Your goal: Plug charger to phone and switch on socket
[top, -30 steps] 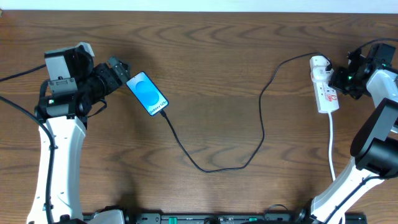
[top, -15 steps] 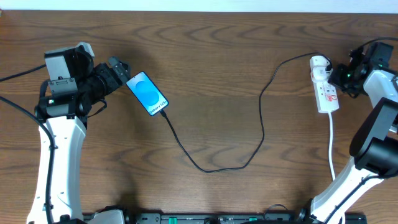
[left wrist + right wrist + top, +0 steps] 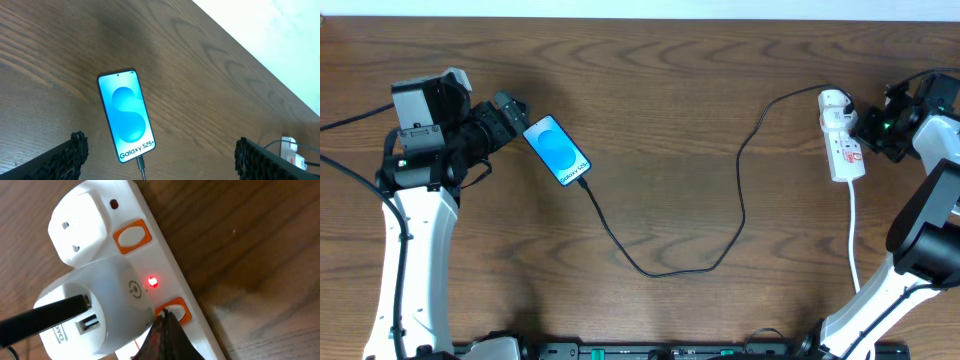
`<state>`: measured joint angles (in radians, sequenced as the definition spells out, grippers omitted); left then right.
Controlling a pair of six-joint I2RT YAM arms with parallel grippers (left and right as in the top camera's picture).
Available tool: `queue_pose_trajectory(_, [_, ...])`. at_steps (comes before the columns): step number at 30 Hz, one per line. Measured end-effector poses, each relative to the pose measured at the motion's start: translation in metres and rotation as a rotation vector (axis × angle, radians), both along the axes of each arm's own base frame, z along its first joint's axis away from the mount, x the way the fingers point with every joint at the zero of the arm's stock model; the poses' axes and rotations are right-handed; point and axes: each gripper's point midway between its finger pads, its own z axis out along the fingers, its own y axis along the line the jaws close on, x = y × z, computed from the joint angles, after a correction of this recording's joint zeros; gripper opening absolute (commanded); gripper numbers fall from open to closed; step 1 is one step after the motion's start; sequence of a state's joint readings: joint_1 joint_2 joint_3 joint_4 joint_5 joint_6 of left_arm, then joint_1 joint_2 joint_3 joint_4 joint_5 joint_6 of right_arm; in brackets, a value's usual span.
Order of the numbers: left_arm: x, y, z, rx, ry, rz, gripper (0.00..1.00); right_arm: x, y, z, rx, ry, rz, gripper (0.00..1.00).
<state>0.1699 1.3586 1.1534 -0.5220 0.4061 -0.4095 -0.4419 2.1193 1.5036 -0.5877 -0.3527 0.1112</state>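
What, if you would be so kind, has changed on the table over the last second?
Only the right gripper moved: shut, it edged toward the socket, then drew slightly back to the right. Nothing was taken hold of or let go. The phone, the charger, the socket and the open left gripper stayed as they were.

A dark brown wood-grain table [image 3: 670, 130] fills the overhead frame; a pale strip [image 3: 620, 8] edges its top, a black rail [image 3: 650, 351] its bottom.
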Motion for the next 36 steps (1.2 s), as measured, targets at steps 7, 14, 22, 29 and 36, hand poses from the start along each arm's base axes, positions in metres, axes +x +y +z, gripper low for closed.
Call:
queue_pose_trajectory(7, [0.0, 0.0, 0.0, 0.0, 0.0, 0.001, 0.95, -0.001, 0.0, 0.0, -0.003, 0.005, 0.0, 0.01])
queue_pose_trajectory(14, [0.0, 0.0, 0.0, 0.0, 0.0, 0.001, 0.95, -0.003, 0.001, 0.002, -0.006, 0.018, -0.001, 0.08])
queue_pose_trajectory(22, [0.0, 0.0, 0.0, 0.0, 0.0, 0.001, 0.95, -0.02, 0.011, 0.058, 0.034, -0.006, 0.003, 0.14])
queue_pose_trajectory(29, [0.0, 0.0, 0.0, 0.0, 0.0, 0.001, 0.95, -0.044, 0.023, 0.202, -0.064, -0.253, 0.023, 0.17])
queue_pose_trajectory(36, [0.0, 0.0, 0.0, 0.0, 0.0, 0.001, 0.95, -0.08, 0.108, 0.264, -0.059, -0.368, 0.276, 0.3])
